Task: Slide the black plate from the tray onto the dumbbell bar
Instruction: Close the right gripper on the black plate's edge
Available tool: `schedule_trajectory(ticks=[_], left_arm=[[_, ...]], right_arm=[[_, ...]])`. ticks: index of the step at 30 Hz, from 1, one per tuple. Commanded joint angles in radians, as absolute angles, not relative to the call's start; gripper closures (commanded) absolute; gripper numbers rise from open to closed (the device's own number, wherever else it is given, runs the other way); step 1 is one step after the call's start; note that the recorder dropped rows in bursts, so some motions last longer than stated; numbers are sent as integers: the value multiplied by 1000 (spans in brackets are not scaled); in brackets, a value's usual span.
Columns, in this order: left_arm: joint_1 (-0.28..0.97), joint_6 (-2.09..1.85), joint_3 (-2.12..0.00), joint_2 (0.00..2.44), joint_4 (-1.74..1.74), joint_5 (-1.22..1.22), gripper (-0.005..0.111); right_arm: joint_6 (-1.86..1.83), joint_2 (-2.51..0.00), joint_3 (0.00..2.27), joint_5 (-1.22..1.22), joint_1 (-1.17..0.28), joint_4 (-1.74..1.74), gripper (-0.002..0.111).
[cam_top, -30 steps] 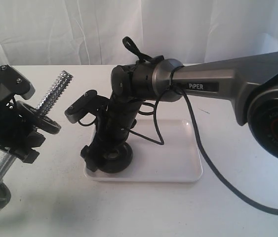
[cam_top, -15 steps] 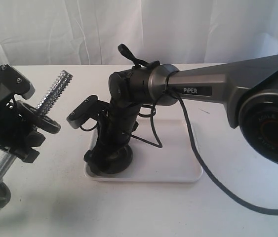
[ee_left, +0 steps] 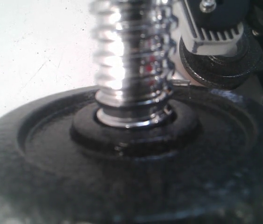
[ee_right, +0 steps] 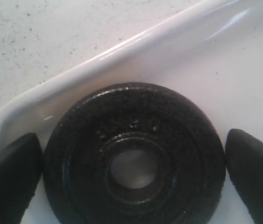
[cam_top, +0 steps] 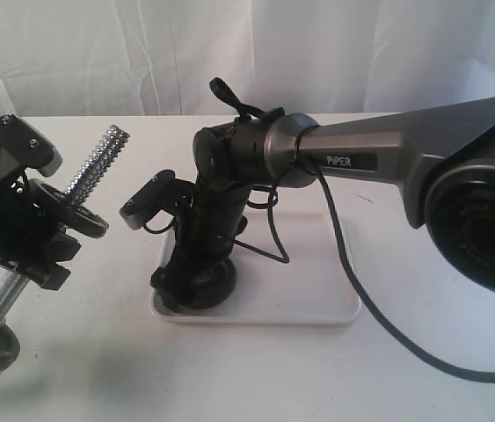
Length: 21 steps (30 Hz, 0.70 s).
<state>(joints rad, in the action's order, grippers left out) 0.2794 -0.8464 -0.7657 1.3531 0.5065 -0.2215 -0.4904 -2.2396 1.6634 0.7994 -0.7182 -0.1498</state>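
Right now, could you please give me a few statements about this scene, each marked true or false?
1. The black plate lies flat in the tray. True.
2. The right gripper is shut on the black plate. False: its jaws stand open, one on either side of the plate.
3. The dumbbell bar is held level. False: the left gripper holds it tilted, threaded end up.
4. A black disc already sits on the dumbbell bar. True.

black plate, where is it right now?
Exterior view, left of centre: the black plate lies flat in the near-left corner of the tray, between the right gripper's open fingers.
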Motion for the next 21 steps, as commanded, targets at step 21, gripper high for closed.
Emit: schedule_trajectory(ticks=[21], left_arm=[[281, -845, -792, 1302, 569, -121, 107]], right_arm=[[-388, -2257, 1655, 873, -717, -70, 40]])
